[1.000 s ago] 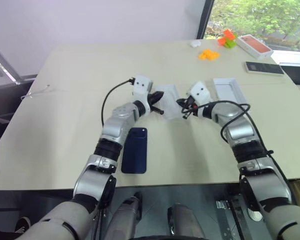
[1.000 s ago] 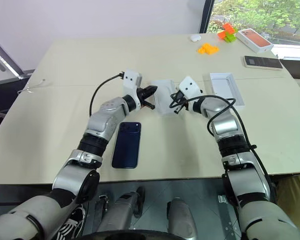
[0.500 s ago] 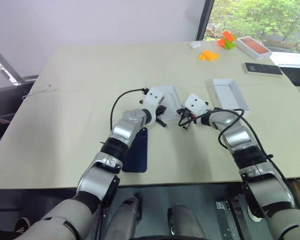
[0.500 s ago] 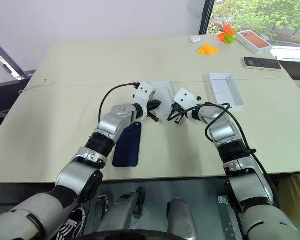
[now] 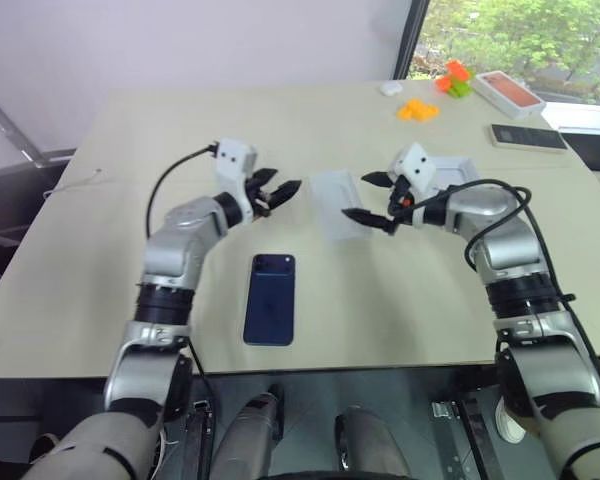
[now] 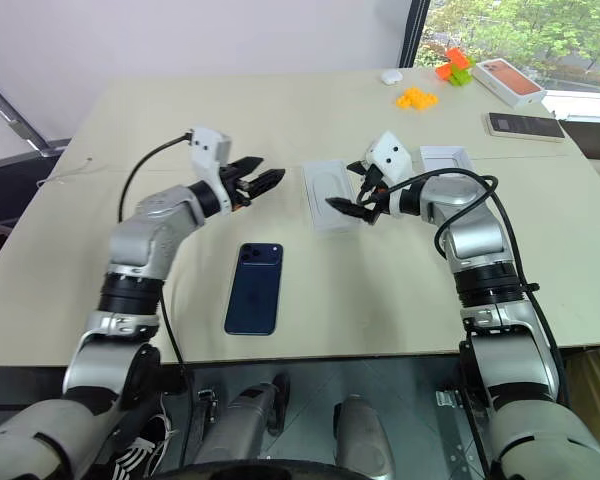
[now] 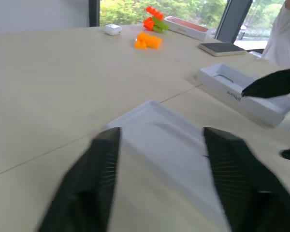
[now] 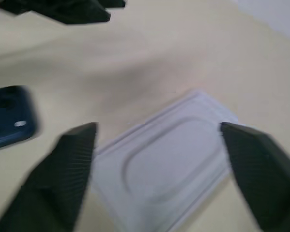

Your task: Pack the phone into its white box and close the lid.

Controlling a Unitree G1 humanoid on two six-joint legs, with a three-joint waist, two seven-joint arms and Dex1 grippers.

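Observation:
The phone (image 5: 270,298) lies dark blue and back up near the table's front edge, with its camera bump at the far end. A white oval-hollowed insert (image 5: 337,203) lies flat between my grippers and hangs on neither. My left gripper (image 5: 275,190) is open, left of the insert and apart from it. My right gripper (image 5: 358,196) is open at the insert's right edge, its fingers (image 8: 72,159) spread narrower than the insert (image 8: 169,159). Just behind it lies the lid (image 7: 246,94), hollow side up and white inside.
At the far right corner are an orange-topped box (image 5: 510,92), a black slab (image 5: 528,136), orange bricks (image 5: 418,109) and a small white object (image 5: 390,88). A person's white sleeve (image 7: 285,34) shows beyond the table. A thin cable (image 5: 75,185) lies at the left edge.
Both grippers have opened; they were shut at the insert. The left arm swung away to the left, uncovering the phone. The right hand rose a little. The insert now lies free.

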